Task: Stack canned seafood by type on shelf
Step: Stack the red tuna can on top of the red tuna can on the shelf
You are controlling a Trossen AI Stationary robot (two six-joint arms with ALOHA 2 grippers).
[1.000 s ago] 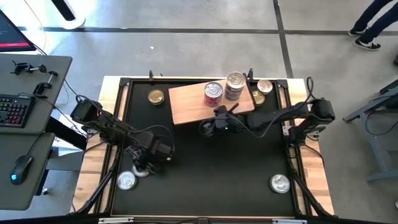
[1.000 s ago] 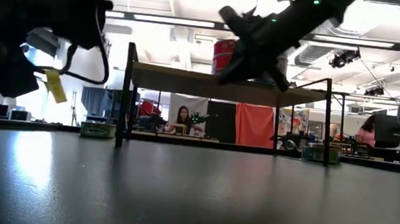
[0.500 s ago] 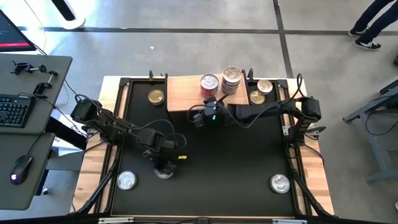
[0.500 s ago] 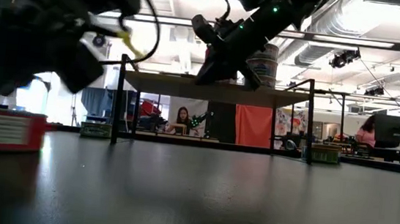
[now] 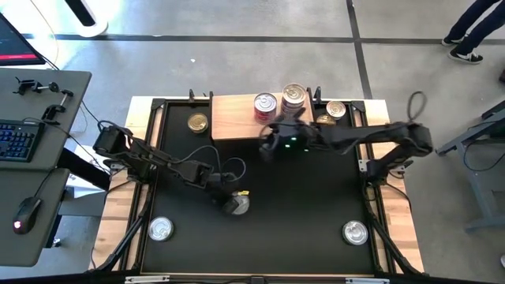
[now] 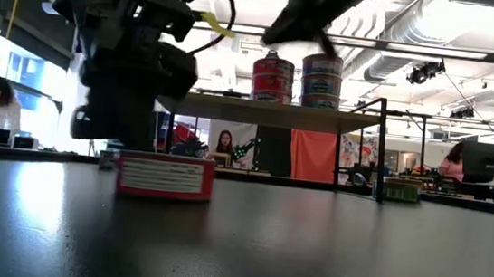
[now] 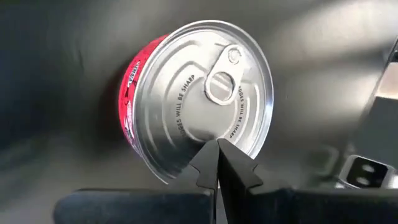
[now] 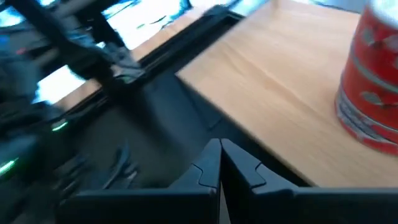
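I have the left gripper (image 5: 234,203) low over a red-labelled can (image 7: 196,102) lying on the black mat (image 5: 300,213). In the left wrist view its fingers (image 7: 233,168) are pressed together, tips just at the near edge of the silver lid — nothing pinched. The can looks stiff and dense for its bulk, with a slick metal lid and a smooth printed side wall; I judge the lid offers no hold, so I'd spread the fingers and take it across the side wall, low, one finger on each flank.

The right gripper (image 5: 269,144) hangs at the front edge of the shelf (image 5: 233,118), fingers (image 8: 239,165) shut and empty. Just beyond those fingers the shelf carries a red stack (image 5: 265,105) and a bluish stack (image 5: 294,97), side by side. Loose cans lie well away from both sets of fingers: a gold-lidded can (image 5: 198,122), a silver-lidded can (image 5: 161,229), another silver-lidded can (image 5: 354,231) — and two cans (image 5: 331,116) beside the shelf.
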